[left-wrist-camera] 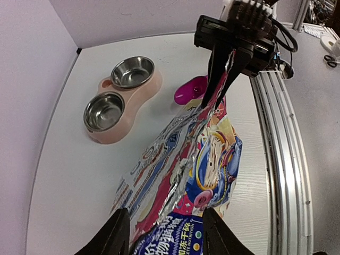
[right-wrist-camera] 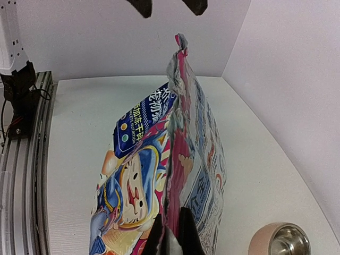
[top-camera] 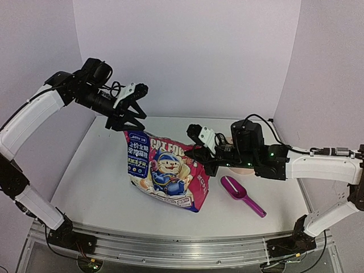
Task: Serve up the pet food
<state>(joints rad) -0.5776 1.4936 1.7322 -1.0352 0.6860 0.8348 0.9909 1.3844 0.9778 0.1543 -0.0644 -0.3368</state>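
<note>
The white worktop (top-camera: 91, 182) carries the pet food pouch (top-camera: 165, 170), which stands slumped with its sealed top edge running across from one arm to the other. The right gripper (top-camera: 198, 154) is clenched on the top corner nearer it. The left gripper (top-camera: 128, 122) hangs released, with the opposite corner directly below its spread fingers, seemingly untouched. The left wrist view shows the pink feeder (left-wrist-camera: 104, 83) whole, which the right arm largely hides from above. No kibble shows.
</note>
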